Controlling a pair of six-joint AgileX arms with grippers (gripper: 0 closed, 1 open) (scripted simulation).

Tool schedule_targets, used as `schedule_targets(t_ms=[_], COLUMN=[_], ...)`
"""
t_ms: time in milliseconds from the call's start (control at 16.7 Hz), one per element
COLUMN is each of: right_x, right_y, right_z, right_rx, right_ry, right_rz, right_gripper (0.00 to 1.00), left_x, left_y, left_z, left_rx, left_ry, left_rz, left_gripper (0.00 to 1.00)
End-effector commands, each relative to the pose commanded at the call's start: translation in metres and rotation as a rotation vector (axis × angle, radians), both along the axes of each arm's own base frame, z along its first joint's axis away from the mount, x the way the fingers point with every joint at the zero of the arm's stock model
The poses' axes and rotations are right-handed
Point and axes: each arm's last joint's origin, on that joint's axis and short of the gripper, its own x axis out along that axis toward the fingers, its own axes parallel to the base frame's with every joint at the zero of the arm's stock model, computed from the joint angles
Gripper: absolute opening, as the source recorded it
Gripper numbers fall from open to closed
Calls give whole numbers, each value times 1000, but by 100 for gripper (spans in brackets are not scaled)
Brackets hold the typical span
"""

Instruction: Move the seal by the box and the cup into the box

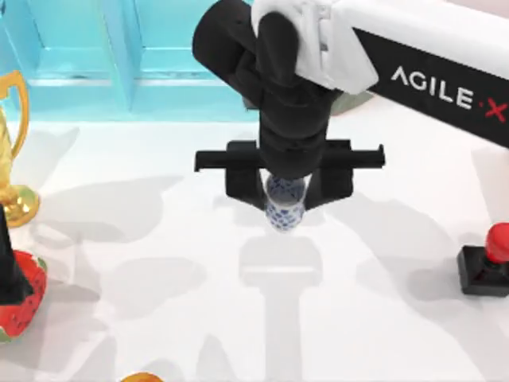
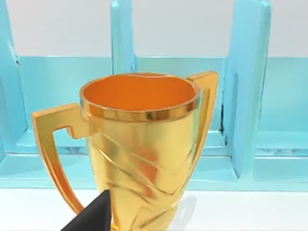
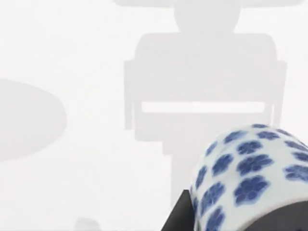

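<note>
White counter (image 1: 159, 239) surface is seen across most of the top view, with a turquoise box (image 1: 95, 56) of upright dividers along the upper edge. At the centre of the frame, the right claw (image 1: 284, 200) is closed on a tiny white porcelain cup with a blue floral pattern (image 1: 284, 208), held between the black fingers above the counter, its shadow cast lower in the frame. At the right edge, the seal, a glossy red knob on a black square block (image 1: 485, 263), is seen standing on the counter, well apart from the cup. At the left edge a tall gold trophy (image 1: 14, 151) is visible, with a red strawberry-like object (image 1: 20, 306) below it and an orange object (image 1: 141, 377) at the bottom edge.

In the left wrist view, the gold trophy (image 2: 139, 144) is shown in the centre of the frame, in front of the turquoise box (image 2: 250, 96). A black finger of the left claw (image 2: 94, 216) is seen at the bottom edge; whether that claw is open or closed cannot be told.

In the right wrist view, the blue-flowered cup (image 3: 250, 178) is shown at the lower right, gripped against a black finger (image 3: 180, 214), above the white counter (image 3: 72, 57).
</note>
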Motion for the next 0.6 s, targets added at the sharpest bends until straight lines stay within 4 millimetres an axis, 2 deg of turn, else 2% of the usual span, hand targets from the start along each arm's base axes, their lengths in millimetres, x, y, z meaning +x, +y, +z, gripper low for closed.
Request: schedule_targets(t_ms=[360,480,600], right_x=[1,11,26], right_y=[-2,-20,-52], right_z=[-1,-4,-3], right_rx=[-6,-28,-33], right_ry=[2,18,33], right_rz=[1,-6,-13], right_gripper=[0,0,0], left_x=[0,0,0], left_y=[0,0,0], left_z=[0,0,0], left_rx=[0,0,0], left_ry=[0,0,0], left_rz=[0,0,0], left_gripper=[100,100,100])
